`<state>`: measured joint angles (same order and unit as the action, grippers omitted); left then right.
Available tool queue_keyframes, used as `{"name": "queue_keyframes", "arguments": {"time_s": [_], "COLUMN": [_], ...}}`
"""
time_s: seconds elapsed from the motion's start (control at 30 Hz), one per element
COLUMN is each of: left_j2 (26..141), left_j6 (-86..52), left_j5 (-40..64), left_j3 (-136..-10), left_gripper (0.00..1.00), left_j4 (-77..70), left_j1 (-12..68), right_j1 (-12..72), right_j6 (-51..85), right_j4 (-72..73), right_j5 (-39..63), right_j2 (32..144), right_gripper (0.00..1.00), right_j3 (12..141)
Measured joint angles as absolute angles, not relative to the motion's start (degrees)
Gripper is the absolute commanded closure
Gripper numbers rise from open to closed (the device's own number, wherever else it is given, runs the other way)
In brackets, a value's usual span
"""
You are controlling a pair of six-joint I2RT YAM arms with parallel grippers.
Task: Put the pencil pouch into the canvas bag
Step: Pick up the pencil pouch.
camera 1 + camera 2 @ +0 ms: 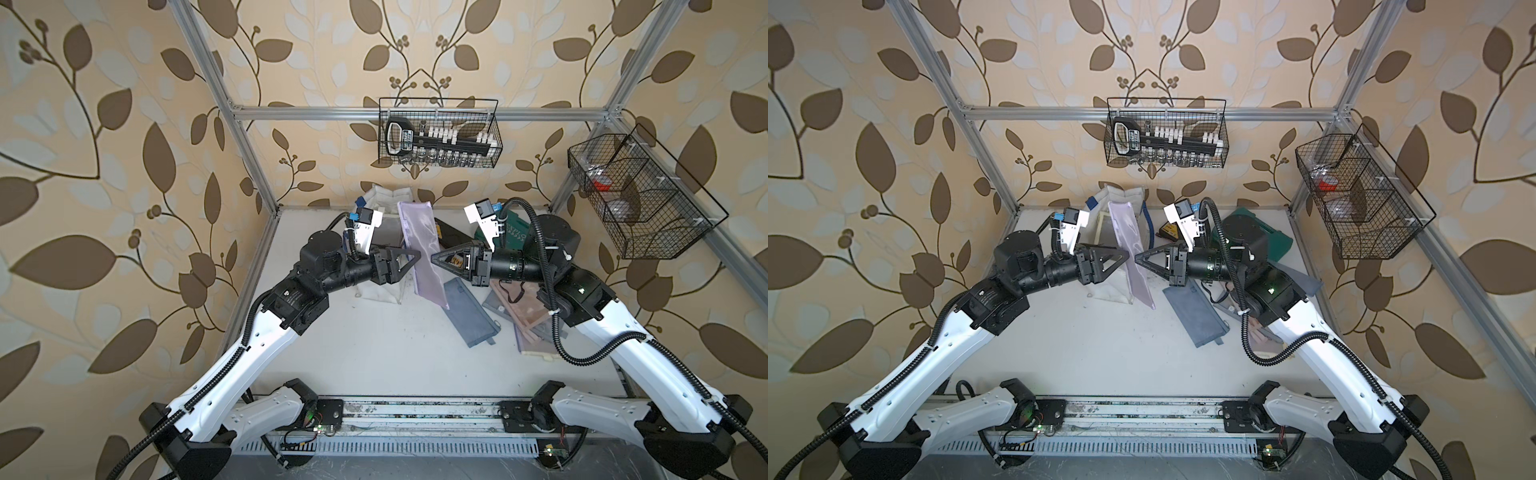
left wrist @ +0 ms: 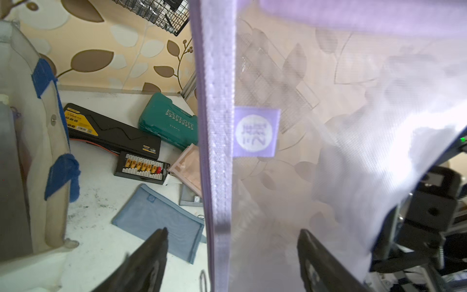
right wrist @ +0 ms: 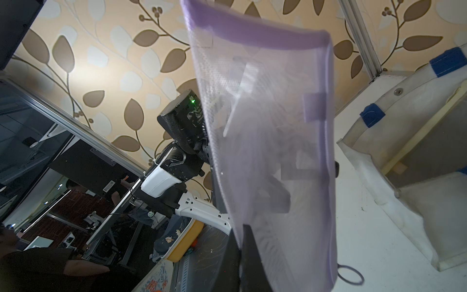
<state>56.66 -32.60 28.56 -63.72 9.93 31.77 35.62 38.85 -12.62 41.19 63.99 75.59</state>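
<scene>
A translucent purple mesh pencil pouch (image 1: 419, 245) (image 1: 1133, 249) hangs on edge above the table's middle in both top views. My right gripper (image 1: 433, 259) (image 3: 243, 227) is shut on one long edge of this pouch (image 3: 273, 151). From the opposite side, my left gripper (image 1: 413, 262) (image 2: 233, 231) stands open, its fingers wide apart on either side of the pouch's zipper edge (image 2: 217, 151) without pressing on it. The canvas bag (image 1: 390, 195) (image 2: 38, 126) (image 3: 417, 151), white with blue straps, stands upright just behind and beside the left gripper, its mouth partly hidden by the pouch.
A blue-grey pouch (image 1: 469, 311) lies flat right of centre, with pink and grey pouches (image 1: 523, 307) under the right arm. A green tool case (image 2: 169, 121) and a black charger (image 2: 111, 131) sit at the back. Wire baskets (image 1: 440, 137) (image 1: 640, 195) hang on the frame.
</scene>
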Motion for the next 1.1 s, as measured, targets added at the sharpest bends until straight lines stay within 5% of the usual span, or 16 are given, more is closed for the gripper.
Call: {"name": "queue_keyframes", "arguments": {"time_s": [0.2, 0.33, 0.4, 0.57, 0.77, 0.8, 0.93, 1.03, 1.1], "left_j2": [53.25, 54.24, 54.78, 55.68, 55.55, 55.44, 54.85, 55.09, 56.23], "left_j6": [-36.47, -38.79, -39.48, -41.06, -40.58, -39.92, -36.21, -32.21, -29.26], "left_j5": [32.45, 36.25, 37.95, 40.12, 40.03, 39.79, 35.88, 29.63, 24.64], "left_j3": [-60.12, -59.88, -59.88, -59.92, -60.03, -60.1, -61.73, -66.61, -71.79], "left_gripper": [0.06, 0.12, 0.23, 0.69, 1.0, 1.0, 1.0, 1.0, 1.0], "left_j4": [5.5, 1.76, 0.54, -1.34, -0.75, -0.1, 7.57, 17.41, 24.53], "left_j1": [29.52, 29.54, 29.54, 29.54, 29.54, 29.52, 29.52, 29.5, 29.1], "right_j1": [35.64, 35.64, 35.62, 35.62, 35.57, 35.42, 32.91, 29.06, 25.98], "right_j6": [38.81, 38.85, 39.09, 39.68, 39.35, 39.13, 37.67, 36.36, 35.35], "right_j4": [-12.47, -12.62, -12.53, -12.16, -13.72, -14.59, -19.77, -24.77, -28.64], "right_j5": [44.31, 46.3, 46.96, 47.7, 46.37, 45.58, 41.08, 36.23, 33.08], "right_j2": [64.07, 64.34, 64.38, 64.38, 64.38, 64.4, 64.6, 64.55, 64.53], "right_gripper": [1.0, 1.0, 1.0, 1.0, 1.0, 0.94, 0.39, 0.08, 0.04], "right_j3": [76.31, 76.31, 76.31, 76.31, 76.6, 76.9, 78.83, 80.4, 81.1]}}
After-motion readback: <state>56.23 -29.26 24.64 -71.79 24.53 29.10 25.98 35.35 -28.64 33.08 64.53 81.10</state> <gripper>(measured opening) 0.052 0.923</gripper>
